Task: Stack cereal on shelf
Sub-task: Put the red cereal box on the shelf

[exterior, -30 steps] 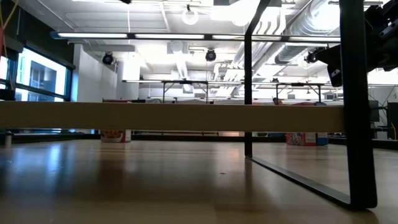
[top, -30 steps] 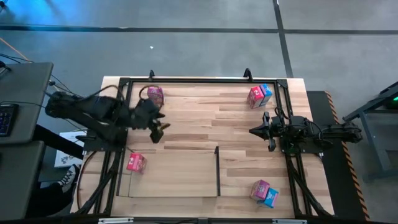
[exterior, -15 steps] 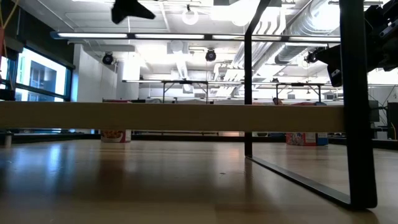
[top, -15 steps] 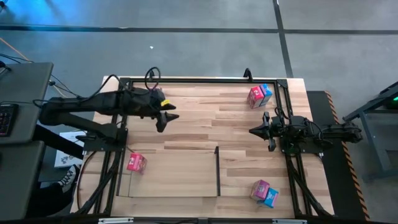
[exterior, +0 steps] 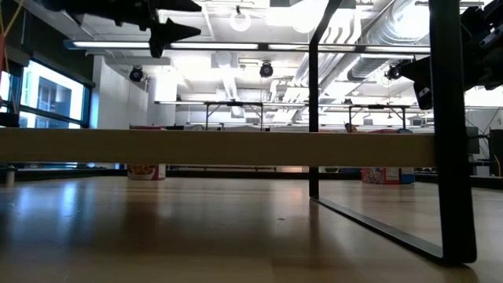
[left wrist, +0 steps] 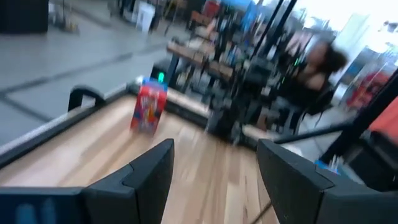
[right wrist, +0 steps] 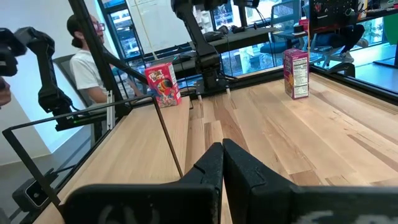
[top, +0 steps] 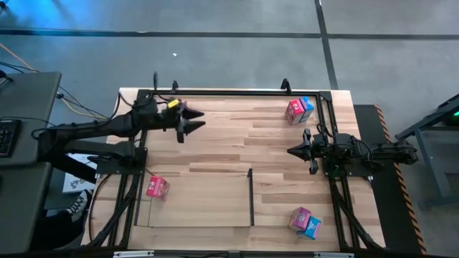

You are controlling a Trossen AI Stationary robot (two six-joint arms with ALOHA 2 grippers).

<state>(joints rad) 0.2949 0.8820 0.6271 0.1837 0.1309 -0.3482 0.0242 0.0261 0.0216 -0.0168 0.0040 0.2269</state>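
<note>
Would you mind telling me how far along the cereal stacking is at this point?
Done: one red box appears to sit on the shelf, by its left wall. In hand: nothing. The left gripper hovers open and empty above the table's left side, and the right gripper waits shut. Left: a pink-and-blue pair, a second pair and a magenta box, all on the table.

A striped wooden tabletop (top: 237, 143) fills the frame's centre, on grey floor. A keyboard (top: 6, 136) sits at the left edge. A seated person (right wrist: 84, 65) appears upper left.
</note>
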